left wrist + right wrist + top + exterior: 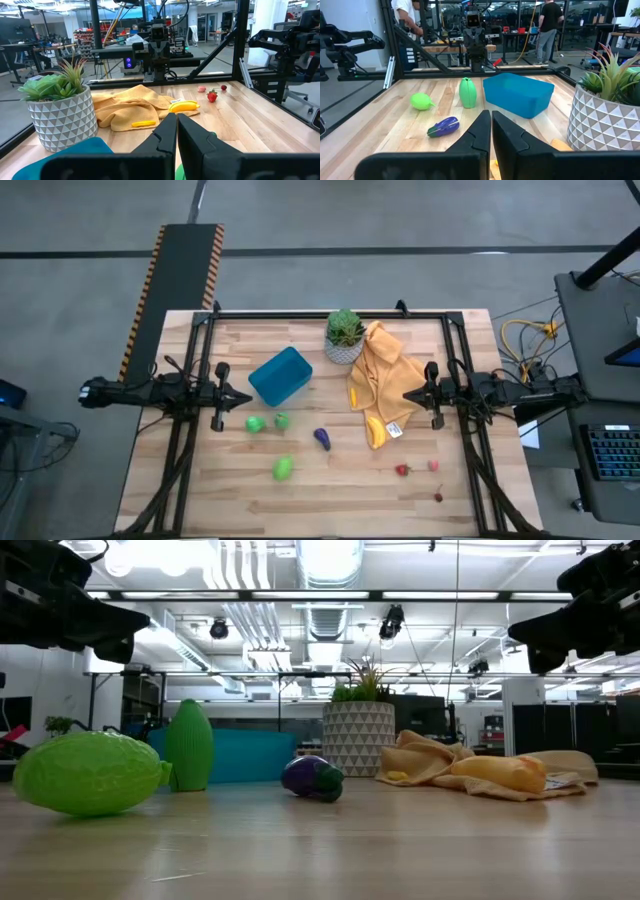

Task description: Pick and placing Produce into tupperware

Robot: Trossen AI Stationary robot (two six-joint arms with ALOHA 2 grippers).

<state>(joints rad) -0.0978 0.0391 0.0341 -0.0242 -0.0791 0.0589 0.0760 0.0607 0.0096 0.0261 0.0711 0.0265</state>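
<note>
Both arms are waiting at the table's sides in the high view, the left gripper and right gripper pinched shut and holding nothing. Between them the blue tupperware is lying open. Just beside it are sitting two small green pieces, with the purple eggplant and a larger green piece near it; the banana is resting on the edge of a yellow cloth farther from the tupperware, and tiny red pieces are lying well apart from it. A potted plant is standing beside the tupperware.

Low view: a bumpy green piece is filling the foreground, the tupperware behind it. These toys are looking light, hard and smooth, likely to roll; gripping across the narrow middle seems safest.

Left wrist view: closed fingers are pointing toward the cloth and banana.

Right wrist view: shut fingers are facing the eggplant near the tupperware. The table is pale wood planking; beyond it, a workshop with people standing.
</note>
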